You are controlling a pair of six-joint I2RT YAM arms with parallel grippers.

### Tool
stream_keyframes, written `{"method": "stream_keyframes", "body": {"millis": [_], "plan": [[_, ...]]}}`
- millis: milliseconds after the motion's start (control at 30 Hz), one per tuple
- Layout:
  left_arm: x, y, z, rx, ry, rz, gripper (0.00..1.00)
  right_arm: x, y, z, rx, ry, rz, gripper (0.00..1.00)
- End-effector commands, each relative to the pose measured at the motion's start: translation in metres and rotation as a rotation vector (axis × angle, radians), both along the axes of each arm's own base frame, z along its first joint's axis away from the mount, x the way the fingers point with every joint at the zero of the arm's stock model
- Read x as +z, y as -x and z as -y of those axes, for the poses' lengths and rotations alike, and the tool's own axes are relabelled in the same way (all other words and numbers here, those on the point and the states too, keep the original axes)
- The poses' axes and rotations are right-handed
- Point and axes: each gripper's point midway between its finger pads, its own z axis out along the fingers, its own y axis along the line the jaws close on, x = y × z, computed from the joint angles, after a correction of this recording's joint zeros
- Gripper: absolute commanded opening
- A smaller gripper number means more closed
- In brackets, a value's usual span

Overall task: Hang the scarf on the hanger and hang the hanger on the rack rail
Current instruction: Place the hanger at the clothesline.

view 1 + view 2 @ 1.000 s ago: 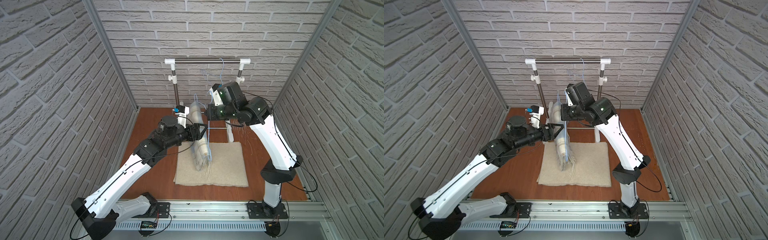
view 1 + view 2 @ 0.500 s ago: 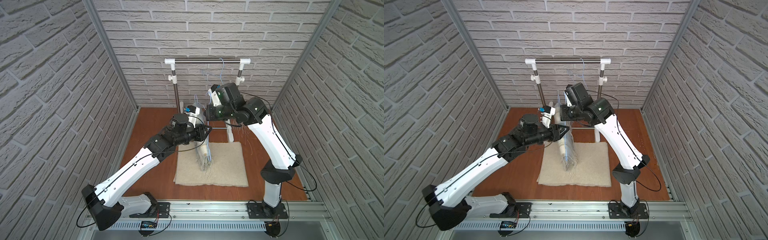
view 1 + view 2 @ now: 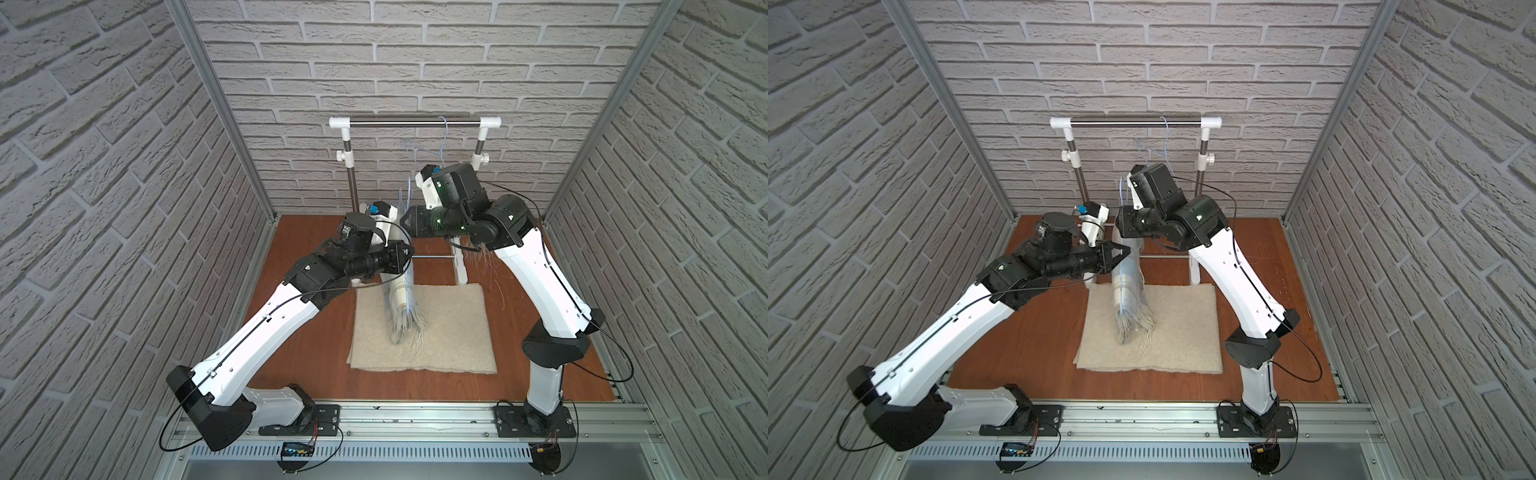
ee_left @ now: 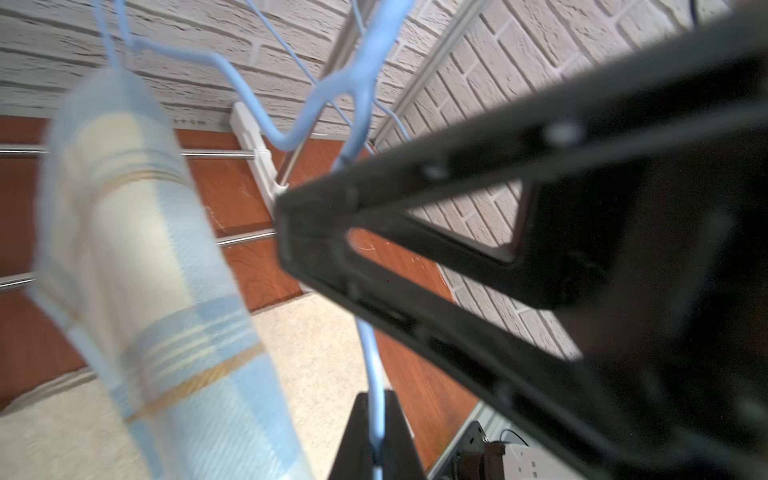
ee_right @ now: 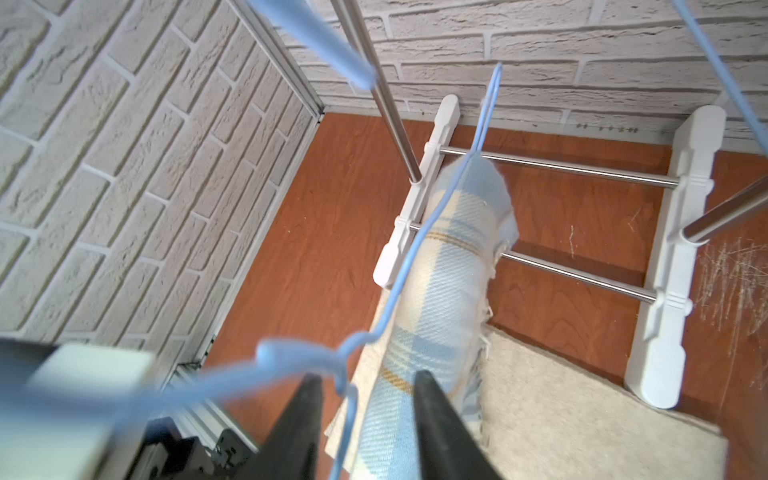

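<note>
A blue-and-cream plaid scarf (image 3: 401, 307) (image 3: 1128, 297) hangs folded over a thin light-blue wire hanger (image 3: 406, 195) (image 5: 399, 274), and its fringe rests on the beige mat (image 3: 453, 332). My left gripper (image 3: 409, 251) (image 4: 376, 415) is shut on the hanger's wire (image 4: 368, 345), just beside the scarf (image 4: 137, 249). My right gripper (image 3: 405, 220) (image 5: 370, 386) stands open above it. The wire passes loosely between its fingers (image 5: 307, 399), with the scarf (image 5: 449, 257) below.
A clothes rail (image 3: 415, 122) on white posts stands at the back wall, with another blue wire hook (image 3: 443, 137) hanging on it. Its white feet and low steel bars (image 5: 561, 166) lie on the wooden floor behind the mat. Brick walls close in on three sides.
My left arm has reached in to the hanger and its gripper has shut on the wire. My right gripper, shut on the hanger before, has opened.
</note>
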Motion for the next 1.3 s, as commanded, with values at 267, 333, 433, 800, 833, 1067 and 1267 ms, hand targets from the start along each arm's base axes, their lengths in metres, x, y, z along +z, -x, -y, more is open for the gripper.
{"method": "stream_keyframes", "body": {"millis": [267,333,433,800,833,1067,1267], "plan": [[0.059,-0.041,-0.039,0.052,-0.029,0.123,0.0,0.068,0.013,0.043,-0.066,-0.066,0.21,0.99],[0.065,-0.051,-0.04,0.049,-0.041,0.138,0.0,0.068,0.016,0.052,-0.085,-0.067,0.221,0.99],[0.074,-0.066,-0.048,0.058,-0.051,0.159,0.0,0.058,0.017,0.062,-0.114,-0.046,0.216,0.99],[0.102,-0.124,-0.07,0.071,-0.036,0.242,0.0,0.022,0.006,0.08,-0.185,0.008,0.185,1.0],[0.108,-0.127,-0.07,0.072,-0.034,0.258,0.0,0.02,0.004,0.082,-0.187,0.014,0.184,0.99],[0.11,-0.158,-0.069,0.074,-0.028,0.264,0.0,0.011,-0.014,0.095,-0.212,0.022,0.159,1.0],[0.094,-0.192,-0.076,0.099,-0.019,0.237,0.0,0.0,-0.025,0.101,-0.226,0.026,0.129,1.0]]}}
